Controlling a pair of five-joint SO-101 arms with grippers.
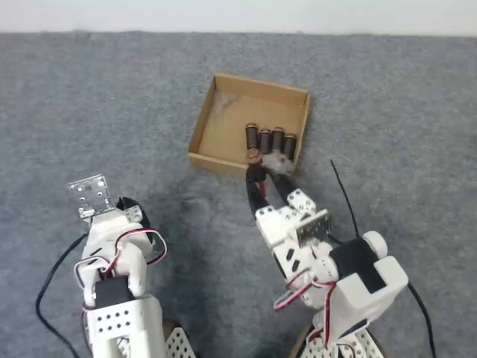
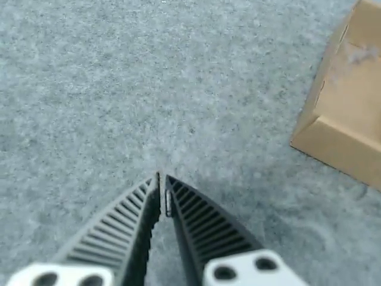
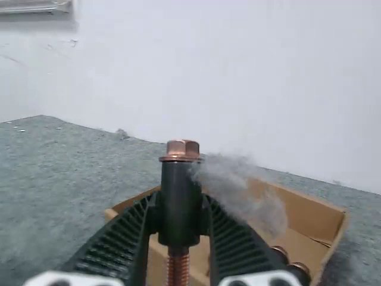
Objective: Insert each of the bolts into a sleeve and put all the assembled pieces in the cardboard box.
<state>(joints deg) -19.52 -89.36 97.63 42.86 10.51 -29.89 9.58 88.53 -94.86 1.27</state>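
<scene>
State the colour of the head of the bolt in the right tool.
Bolt head: copper; the right wrist view shows it best.

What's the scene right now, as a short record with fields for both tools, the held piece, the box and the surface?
Left tool: shut, empty, over the grey carpet, apart from the cardboard box.
Right tool: shut on a bolt-and-sleeve piece, at the box's near wall.
Held piece: copper bolt head up, above the black sleeve.
Box contents: four assembled pieces side by side near one wall.
Surface: grey carpet.
</scene>
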